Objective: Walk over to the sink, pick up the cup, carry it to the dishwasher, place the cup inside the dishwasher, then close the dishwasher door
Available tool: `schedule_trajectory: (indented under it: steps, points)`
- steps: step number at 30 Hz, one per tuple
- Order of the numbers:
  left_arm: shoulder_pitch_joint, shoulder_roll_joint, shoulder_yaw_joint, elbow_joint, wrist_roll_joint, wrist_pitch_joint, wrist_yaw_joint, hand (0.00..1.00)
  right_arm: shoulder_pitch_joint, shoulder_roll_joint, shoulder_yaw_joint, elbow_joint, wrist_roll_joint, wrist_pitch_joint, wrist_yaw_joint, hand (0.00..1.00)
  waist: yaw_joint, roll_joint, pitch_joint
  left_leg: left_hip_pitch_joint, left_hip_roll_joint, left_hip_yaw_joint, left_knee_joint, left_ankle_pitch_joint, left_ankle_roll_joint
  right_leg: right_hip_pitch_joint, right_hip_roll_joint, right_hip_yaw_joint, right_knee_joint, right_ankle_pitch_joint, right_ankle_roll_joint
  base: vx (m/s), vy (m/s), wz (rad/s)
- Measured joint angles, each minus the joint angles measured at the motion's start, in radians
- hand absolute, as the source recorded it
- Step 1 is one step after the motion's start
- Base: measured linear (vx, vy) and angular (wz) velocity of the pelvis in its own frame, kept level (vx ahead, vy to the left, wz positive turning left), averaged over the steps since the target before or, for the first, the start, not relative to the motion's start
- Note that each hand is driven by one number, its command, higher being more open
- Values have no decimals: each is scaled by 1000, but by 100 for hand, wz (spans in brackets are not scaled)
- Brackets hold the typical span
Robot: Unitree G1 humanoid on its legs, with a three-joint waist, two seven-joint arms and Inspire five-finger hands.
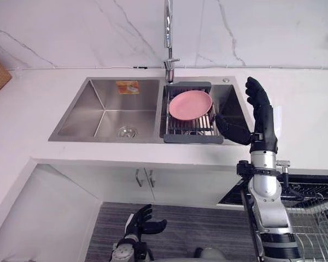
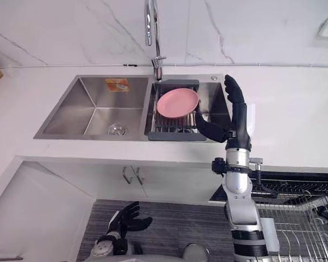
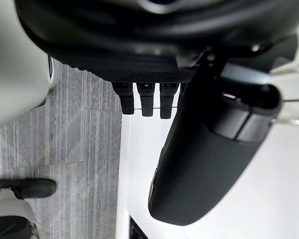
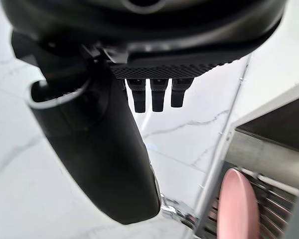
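Kitchen floor, grey, is being shared nearest with the left hand (image 1: pixel 145 219), which is being held low with fingers loosely spread and nothing in them. Dishwasher rack (image 1: pixel 312 218), wire, is being shown pulled out at the right, below the counter (image 1: pixel 309 103). Right hand (image 1: pixel 262 121) is being held up over the right end of the sink (image 1: pixel 71 117), fingers straight, thumb splayed wide, nothing grasped. Pink plate (image 1: pixel 190 105) is being carried on a drain rack (image 1: pixel 191 140) across the sink; the tap (image 1: pixel 168 33) is being seen against the marble wall behind.

Cup: not being made out with certainty. A pale shape (image 1: pixel 277 121) just behind the right hand is the hand's own back cover.

Step judged: reach for the cup. The fingers are best being kept wide until the cup is being enclosed from the side, clear of the plate.
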Motion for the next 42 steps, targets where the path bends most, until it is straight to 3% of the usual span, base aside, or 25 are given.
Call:
schedule_trajectory:
  steps: [4, 6, 12, 19, 29, 42]
  points:
    - [0, 18, 1, 3, 6, 0, 1, 90, -2, -40, 2, 37, -7, 0, 39, 90, 10, -4, 1, 32, -45, -3, -52, 9, 16, 36, -31, -7, -43, 13, 13, 106, 100, 14]
    - [1, 41, 1, 4, 14, -1, 1, 90, -20, -78, 15, 84, -37, 0, 58, 90, 19, -9, 1, 64, -68, 1, -127, 42, 19, 39, -40, 10, -57, 18, 19, 48, 21, 1]
    - [5, 51, 1, 9, 20, -7, -1, 90, -102, -125, 32, 247, -91, 20, 63, 90, 16, -13, 3, 102, -90, 24, -270, 122, 18, 11, -36, 34, -82, 51, 38, -7, 14, -9]
    - [6, 50, 2, 15, 20, -18, -1, 90, -181, -167, 52, 302, -189, 31, 55, 90, 7, -22, 5, 112, -114, 26, -361, 189, 36, -10, -44, 38, -107, 84, 44, -71, 53, -1]
    - [5, 50, 32, 17, 19, -30, 2, 90, -309, -180, 71, 410, -267, 77, 13, 90, 15, -27, 8, 70, -118, -15, -367, 208, 46, -22, -46, 11, -144, 108, 43, -58, 35, 9]
    - [-1, 49, 65, 5, 18, -35, 4, 90, -560, -244, 141, 695, -285, 137, 41, 90, 23, -40, 36, 47, -128, -34, -363, 217, 53, -24, -46, -12, -162, 122, 42, 22, 4, 4]
